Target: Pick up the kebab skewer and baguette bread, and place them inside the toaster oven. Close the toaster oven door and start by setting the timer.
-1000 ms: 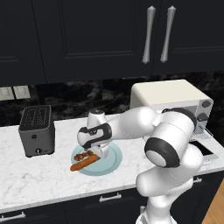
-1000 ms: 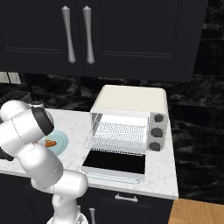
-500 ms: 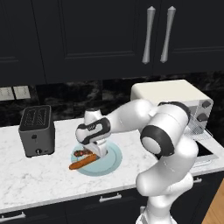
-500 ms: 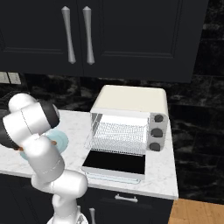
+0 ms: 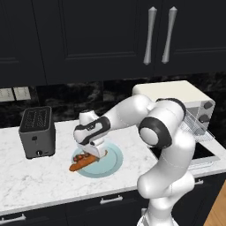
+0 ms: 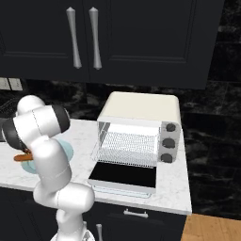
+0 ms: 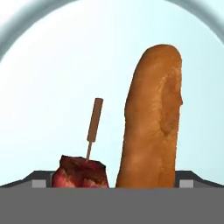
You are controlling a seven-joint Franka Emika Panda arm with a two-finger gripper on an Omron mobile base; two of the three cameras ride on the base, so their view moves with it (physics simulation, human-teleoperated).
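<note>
Pick-up step. The claw hangs low over the pale blue plate, where the kebab skewer and the baguette bread lie side by side; its jaws stand apart. The next move likely calls for closing on one item — then a swing right to the toaster oven, whose door lies open. A dark toaster stands well apart on the marble surface.

Smooth baguette bread, wooden-looking skewer stick
</note>
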